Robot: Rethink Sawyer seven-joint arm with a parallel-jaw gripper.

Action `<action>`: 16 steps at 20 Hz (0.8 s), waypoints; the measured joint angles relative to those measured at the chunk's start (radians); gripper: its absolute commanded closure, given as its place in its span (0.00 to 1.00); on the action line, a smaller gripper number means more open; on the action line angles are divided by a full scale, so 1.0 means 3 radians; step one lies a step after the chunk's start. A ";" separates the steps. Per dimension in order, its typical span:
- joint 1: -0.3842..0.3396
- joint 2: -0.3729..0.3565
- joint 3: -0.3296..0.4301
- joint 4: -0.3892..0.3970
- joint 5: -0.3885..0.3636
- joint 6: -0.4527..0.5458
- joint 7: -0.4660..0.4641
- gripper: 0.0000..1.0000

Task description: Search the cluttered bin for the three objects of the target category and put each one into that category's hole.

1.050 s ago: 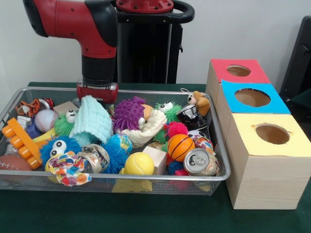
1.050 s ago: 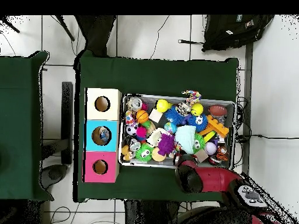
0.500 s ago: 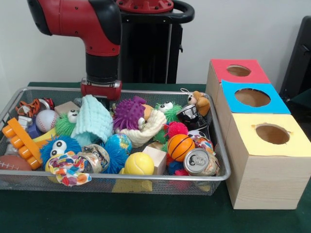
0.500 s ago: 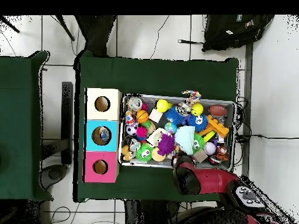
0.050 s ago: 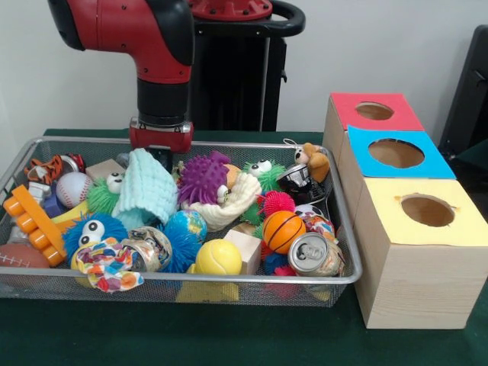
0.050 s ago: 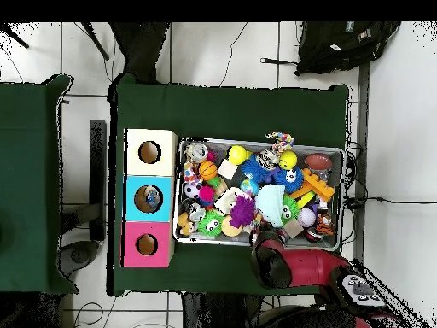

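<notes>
**Q.** Where does the gripper (image 5: 160, 156) stand, and how are its fingers set?

**A.** The gripper hangs from the red and black arm (image 5: 145, 38) at the far rim of the wire mesh bin (image 5: 229, 284). Its tip sits just behind the folded pale mint knitted cloth (image 5: 145, 187). Whether its fingers are spread or pressed together cannot be told; the cloth hides the tip, and the arm covers it in the overhead view.

**Q.** What lies nearest, and how would it handle?

**A.** The target category is not shown, so the pick remains a judgement. The cloth is soft and limp; a pinch on its raised fold would likely hold. Beside it lies the purple spiky rubber ball (image 5: 200, 177), light and yielding, best taken across its middle. The green googly-eyed fuzzy ball (image 5: 101, 194) touches the cloth's other side. Nearer the front rim, the orange toy basketball (image 5: 284, 230) is smooth and may slip. The crushed aluminium drink can (image 5: 314, 255) is thin-walled and dents easily.

**Q.** Where do the picks go?

**A.** Into one hole of the wooden box with red, blue and yellow tops (image 5: 396, 152), on the green worktop (image 5: 229, 335) beside the bin.
</notes>
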 measured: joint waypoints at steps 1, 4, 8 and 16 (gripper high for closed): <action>-0.0007 -0.0002 0.0005 0.0004 0.0000 0.0011 0.0000 1.00; -0.0048 -0.0013 0.0042 0.0015 0.0001 0.0075 0.0000 1.00; -0.0148 -0.0071 0.0160 0.0029 0.0029 0.0276 0.0000 1.00; -0.0203 -0.0302 0.0303 0.0117 0.0129 0.0689 0.0000 1.00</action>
